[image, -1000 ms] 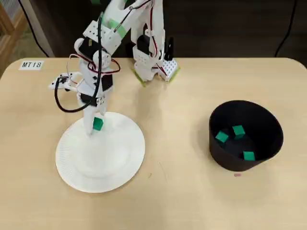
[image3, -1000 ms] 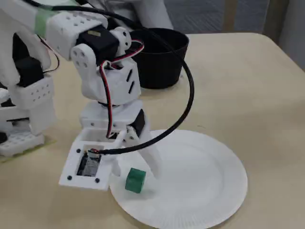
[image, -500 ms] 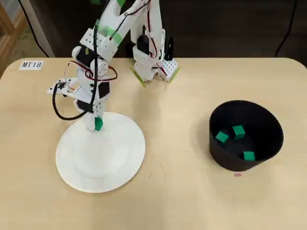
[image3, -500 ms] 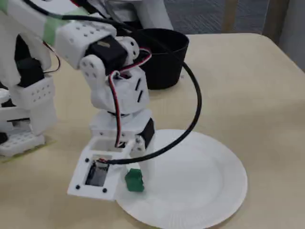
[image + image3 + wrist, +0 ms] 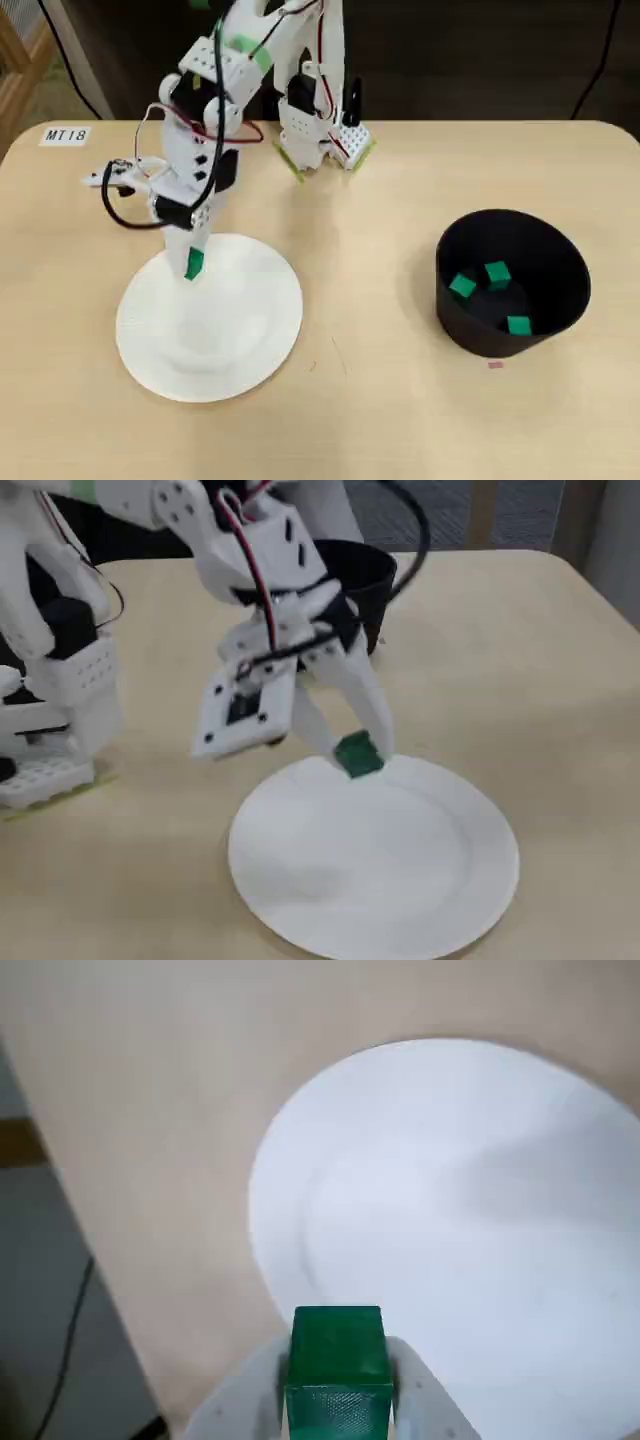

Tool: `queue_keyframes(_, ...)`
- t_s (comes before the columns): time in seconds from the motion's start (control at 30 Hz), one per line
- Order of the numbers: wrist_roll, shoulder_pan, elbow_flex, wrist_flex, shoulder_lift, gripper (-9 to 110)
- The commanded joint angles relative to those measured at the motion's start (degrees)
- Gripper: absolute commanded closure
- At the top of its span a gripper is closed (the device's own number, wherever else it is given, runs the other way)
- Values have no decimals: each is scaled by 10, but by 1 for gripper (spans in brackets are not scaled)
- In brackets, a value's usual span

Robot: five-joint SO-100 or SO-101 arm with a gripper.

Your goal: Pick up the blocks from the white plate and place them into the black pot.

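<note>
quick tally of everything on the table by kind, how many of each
green blocks: 4 (3 in the pot, 1 held in the end effector)
white plate: 1
black pot: 1
label card: 1
total: 7
</note>
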Motion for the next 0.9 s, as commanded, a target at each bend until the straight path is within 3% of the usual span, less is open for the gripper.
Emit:
queue_keyframes(0.0, 39, -62, -22, 46, 102, 104)
queue_keyframes(0.17, 124, -238, -17, 109, 186, 104)
queue_keyframes(0.47, 218, -558, -23, 147, 192, 104)
queue_keyframes(0.87, 110, -692, -28, -12, 91, 104)
